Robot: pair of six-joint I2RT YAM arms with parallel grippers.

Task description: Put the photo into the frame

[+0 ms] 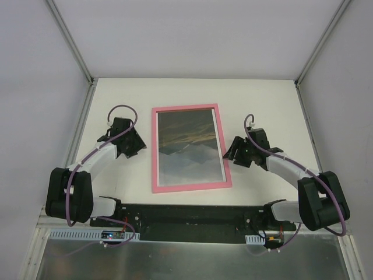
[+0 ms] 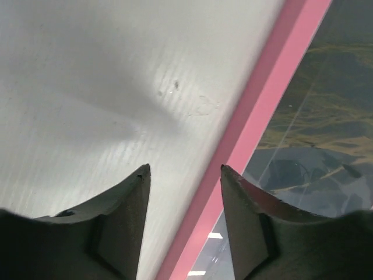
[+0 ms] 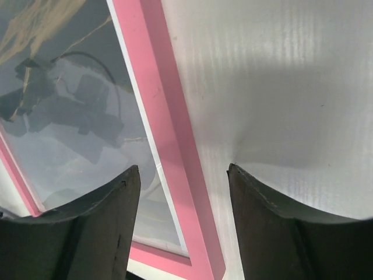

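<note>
One view, overhead, shows the whole photo lying inside the frame.

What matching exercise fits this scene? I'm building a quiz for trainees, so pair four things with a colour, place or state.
1. frame
2. photo
3. left gripper
4. right gripper

A. open, at the frame's right edge
B. pink
C. open, at the frame's left edge
D. lying inside the frame

Pairs: 1-B, 2-D, 3-C, 4-A
</note>
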